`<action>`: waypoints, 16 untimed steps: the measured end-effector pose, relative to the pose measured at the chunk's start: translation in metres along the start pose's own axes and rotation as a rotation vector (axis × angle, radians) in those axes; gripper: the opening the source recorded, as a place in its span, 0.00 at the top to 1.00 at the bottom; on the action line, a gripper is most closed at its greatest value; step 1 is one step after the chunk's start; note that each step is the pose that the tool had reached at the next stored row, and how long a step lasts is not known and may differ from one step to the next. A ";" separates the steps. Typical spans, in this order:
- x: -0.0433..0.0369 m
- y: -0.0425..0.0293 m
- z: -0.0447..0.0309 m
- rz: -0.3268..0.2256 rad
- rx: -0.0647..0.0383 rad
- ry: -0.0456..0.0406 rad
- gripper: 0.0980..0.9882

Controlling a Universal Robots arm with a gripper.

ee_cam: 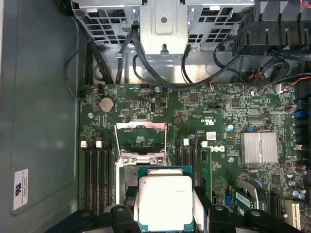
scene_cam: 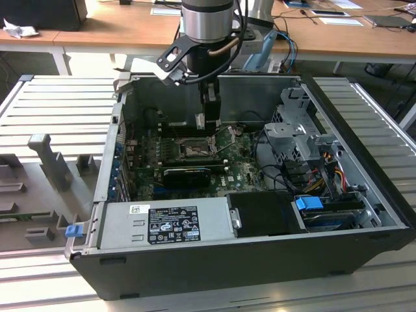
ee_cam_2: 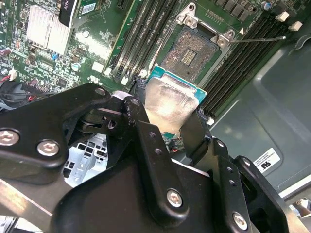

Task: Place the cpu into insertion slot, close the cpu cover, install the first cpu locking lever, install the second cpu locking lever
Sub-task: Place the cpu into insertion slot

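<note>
Now | pincer (ee_cam_2: 167, 115) clamped on cpu (ee_cam_2: 171, 99) | near insertion slot (ee_cam_2: 191, 51)

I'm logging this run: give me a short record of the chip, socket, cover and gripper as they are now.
chip: silvery top, clamped between the jaws, not yet in the socket
socket: pin field bare, nothing seated in it
cover: swung open, off the socket
gripper: jaws shut on the chip, over the green board close to the socket

Silvery cpu (ee_cam_2: 170, 102) near open insertion slot (ee_cam_2: 189, 51)
</note>
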State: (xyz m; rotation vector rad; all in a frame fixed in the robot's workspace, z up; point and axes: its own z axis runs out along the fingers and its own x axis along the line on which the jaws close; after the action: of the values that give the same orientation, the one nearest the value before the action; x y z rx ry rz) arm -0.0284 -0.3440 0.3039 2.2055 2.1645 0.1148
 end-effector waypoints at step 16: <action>0.0003 -0.0027 0.0147 0.012 0.003 -0.0015 0.51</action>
State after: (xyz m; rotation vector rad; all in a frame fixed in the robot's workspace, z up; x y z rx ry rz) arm -0.0299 -0.3434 0.2891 2.2201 2.1525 0.1099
